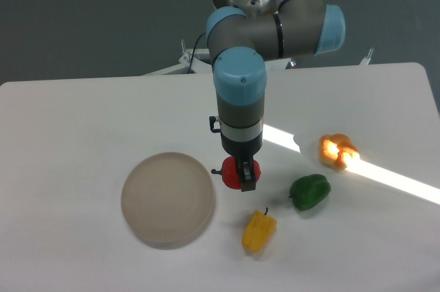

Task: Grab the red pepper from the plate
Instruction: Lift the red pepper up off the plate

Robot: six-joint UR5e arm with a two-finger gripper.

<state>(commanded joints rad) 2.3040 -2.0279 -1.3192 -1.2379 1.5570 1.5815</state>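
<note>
Over the white table, the gripper is clamping the red pepper directly between its jaws, hanging just right of the plate, stem pointing left.

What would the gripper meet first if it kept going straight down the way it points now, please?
Likely bare table: the gripper, shut on the red pepper, hangs right of the plate and above-left of the yellow pepper, though depth is unclear.

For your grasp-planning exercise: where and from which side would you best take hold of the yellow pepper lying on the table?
Grip the yellow pepper across its narrower body width, coming straight down from above. It lies on its side with open table around it, stem pointing up-right, so its long flanks are free for the gripper.
</note>
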